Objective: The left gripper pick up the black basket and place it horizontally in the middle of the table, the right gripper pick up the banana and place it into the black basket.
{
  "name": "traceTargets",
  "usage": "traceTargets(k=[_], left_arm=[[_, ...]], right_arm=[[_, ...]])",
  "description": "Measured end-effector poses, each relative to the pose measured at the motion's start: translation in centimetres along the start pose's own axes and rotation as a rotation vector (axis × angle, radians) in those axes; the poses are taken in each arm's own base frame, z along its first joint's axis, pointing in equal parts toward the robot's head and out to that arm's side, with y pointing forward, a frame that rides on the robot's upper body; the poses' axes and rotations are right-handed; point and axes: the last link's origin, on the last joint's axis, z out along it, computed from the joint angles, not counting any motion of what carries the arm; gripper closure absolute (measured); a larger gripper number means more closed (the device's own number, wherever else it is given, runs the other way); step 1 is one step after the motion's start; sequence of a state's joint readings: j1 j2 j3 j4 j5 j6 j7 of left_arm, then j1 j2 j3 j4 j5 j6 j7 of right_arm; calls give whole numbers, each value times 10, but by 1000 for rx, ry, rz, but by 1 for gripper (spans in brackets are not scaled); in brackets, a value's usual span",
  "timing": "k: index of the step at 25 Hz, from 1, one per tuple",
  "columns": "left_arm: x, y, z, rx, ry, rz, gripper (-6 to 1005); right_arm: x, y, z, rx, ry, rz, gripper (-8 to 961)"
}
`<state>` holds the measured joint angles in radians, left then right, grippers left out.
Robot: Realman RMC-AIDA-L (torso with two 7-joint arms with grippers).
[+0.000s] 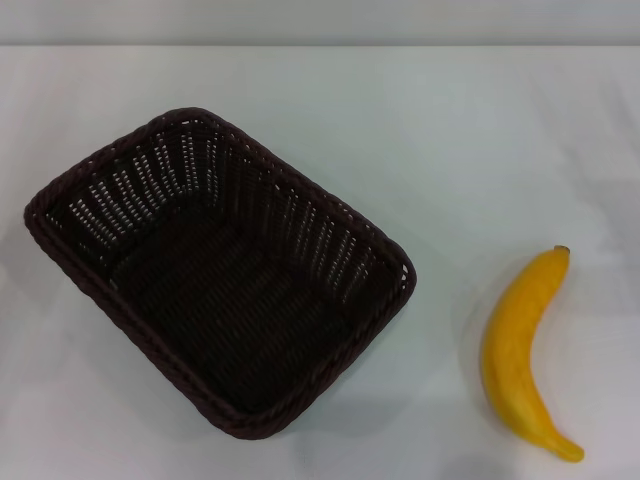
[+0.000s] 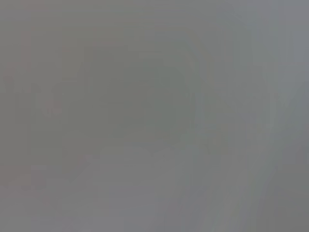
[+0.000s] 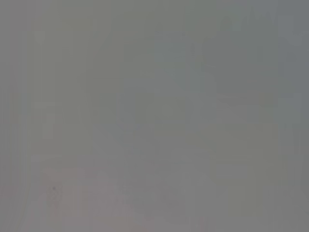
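Note:
The black basket (image 1: pixel 375 240) stands on the white table (image 1: pixel 480 130) left of centre in the head view, turned at a diagonal, and nothing lies inside it. To its right the yellow banana (image 1: pixel 515 350) lies on the table, its brown stem end pointing away from me. A strip of bare table separates the two. Neither gripper shows in the head view. Both wrist views show only a plain grey blur, with no object or fingers to make out.
The table's far edge (image 1: pixel 320 45) runs across the top of the head view, with a pale wall behind it. Bare white tabletop lies behind the basket and between basket and banana.

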<state>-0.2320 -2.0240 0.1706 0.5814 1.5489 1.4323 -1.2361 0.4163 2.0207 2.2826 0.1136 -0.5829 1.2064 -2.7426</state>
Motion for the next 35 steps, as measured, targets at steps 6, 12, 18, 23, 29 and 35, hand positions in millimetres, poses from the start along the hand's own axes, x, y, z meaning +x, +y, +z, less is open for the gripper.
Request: traceTargets(k=[6, 12, 18, 23, 29, 35], left_arm=[[5, -3, -3, 9, 24, -29, 275], [2, -4, -11, 21, 19, -72, 275], [8, -7, -10, 18, 16, -95, 275], [26, -12, 0, -26, -45, -82, 275], [61, -16, 17, -97, -245, -75, 274], [104, -6, 50, -127, -596, -4, 274]], right_arm=[[-2, 4, 4, -10, -7, 5, 85], [-2, 1, 2, -6, -12, 23, 85], [-2, -4, -4, 8, -14, 52, 85], [-1, -5, -3, 17, -8, 58, 84], [-1, -6, -2, 19, -4, 54, 84], [-3, -7, 0, 19, -9, 42, 84]])
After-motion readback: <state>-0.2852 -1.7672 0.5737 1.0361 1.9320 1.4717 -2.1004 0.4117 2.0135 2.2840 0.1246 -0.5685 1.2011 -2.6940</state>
